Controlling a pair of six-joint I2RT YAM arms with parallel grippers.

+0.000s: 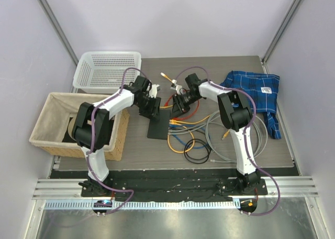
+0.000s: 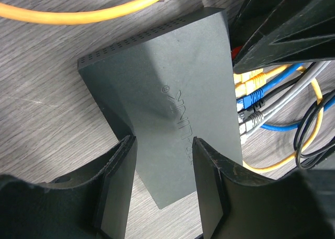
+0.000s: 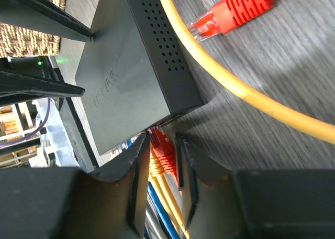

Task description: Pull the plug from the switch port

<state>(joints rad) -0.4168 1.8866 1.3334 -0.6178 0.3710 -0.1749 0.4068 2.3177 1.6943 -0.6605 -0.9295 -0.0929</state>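
In the end socket of the switch point(image 1: 159, 126), flat at mid-counter point(image 1: 149, 155), a red plug point(image 3: 165, 155) heading a row of yellow, blue and grey ones. About that plug, the right gripper point(image 3: 163, 142) narrowed, a finger close on each side, firm hold impossible to tell. The left gripper point(image 2: 163, 140) partly open, tips down on the switch's top face, clasping nothing. Just beside, a loose red plug point(image 3: 230, 13) and a yellow cable point(image 3: 251, 95); farther out, a wicker basket point(image 1: 52, 129) and a white basket point(image 1: 107, 68) to the left, a blue plaid cloth point(image 1: 256, 89) to the right.
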